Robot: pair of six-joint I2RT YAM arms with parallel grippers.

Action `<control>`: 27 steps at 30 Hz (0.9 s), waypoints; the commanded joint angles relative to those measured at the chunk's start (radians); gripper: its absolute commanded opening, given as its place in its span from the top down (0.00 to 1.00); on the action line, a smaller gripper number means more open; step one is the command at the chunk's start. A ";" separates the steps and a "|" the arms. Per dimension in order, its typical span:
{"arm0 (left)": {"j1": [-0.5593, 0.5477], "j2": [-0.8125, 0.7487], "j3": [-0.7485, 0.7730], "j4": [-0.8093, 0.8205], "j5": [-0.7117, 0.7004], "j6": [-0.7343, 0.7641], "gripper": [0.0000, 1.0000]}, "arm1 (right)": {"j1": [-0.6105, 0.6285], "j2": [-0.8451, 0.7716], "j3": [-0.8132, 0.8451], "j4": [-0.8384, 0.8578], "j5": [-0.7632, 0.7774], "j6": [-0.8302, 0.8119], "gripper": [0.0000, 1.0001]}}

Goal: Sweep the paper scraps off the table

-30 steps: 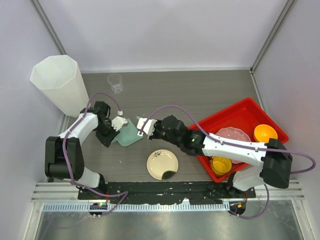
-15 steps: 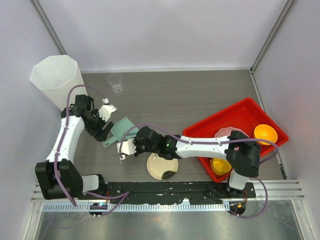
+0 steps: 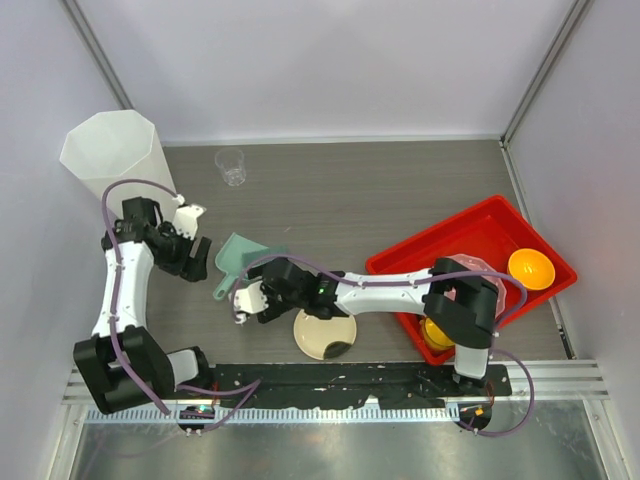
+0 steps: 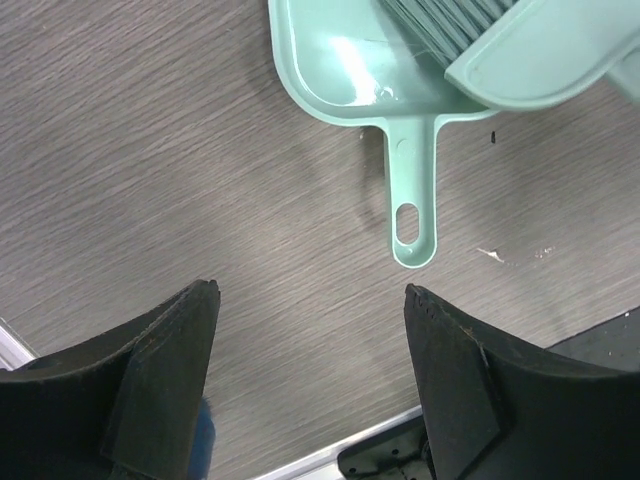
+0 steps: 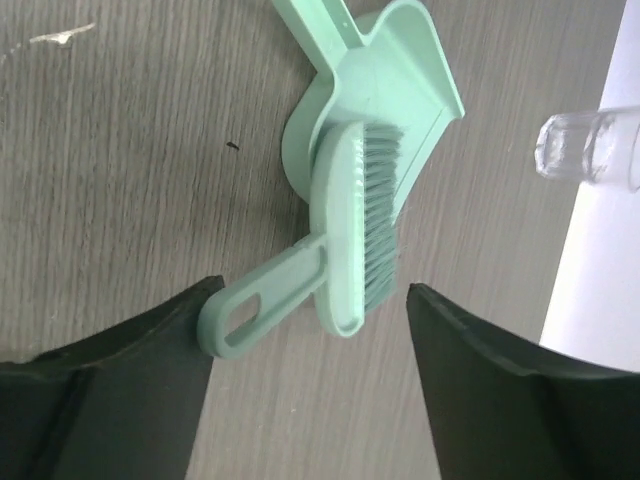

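Note:
A mint-green dustpan (image 3: 236, 254) lies flat on the table (image 3: 400, 190), with a matching brush (image 5: 352, 215) resting in it, bristles sideways. In the left wrist view the dustpan (image 4: 350, 60) and the brush (image 4: 540, 50) lie ahead of my left gripper (image 4: 310, 290), which is open and empty. From above, that left gripper (image 3: 194, 232) sits just left of the pan. My right gripper (image 5: 313, 288) is open, its jaws either side of the brush handle without closing on it; it hovers at the pan's near side (image 3: 245, 298). One tiny white paper scrap (image 4: 490, 255) lies near the dustpan handle.
A tall white bin (image 3: 110, 150) stands at the back left, a clear plastic cup (image 3: 230, 166) beside it. A cream plate (image 3: 325, 332) sits near the front edge. The red tray (image 3: 480, 225) at the right holds yellow bowls (image 3: 530, 267) and a pink plate.
Both grippers have opened. The dustpan and brush now rest on the table. My left arm drew back to the left; my right arm swung left and toward the front.

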 commanded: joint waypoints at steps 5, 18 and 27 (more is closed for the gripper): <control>0.013 -0.141 -0.126 0.258 -0.019 -0.157 0.20 | 0.030 -0.208 0.009 -0.025 -0.042 0.190 0.14; 0.013 -0.246 -0.264 0.457 -0.019 -0.289 0.17 | 0.024 -0.517 -0.001 -0.365 -0.337 0.528 0.12; 0.013 -0.319 -0.413 0.732 -0.091 -0.476 0.17 | -0.332 -0.827 -0.307 -0.298 0.212 1.086 0.08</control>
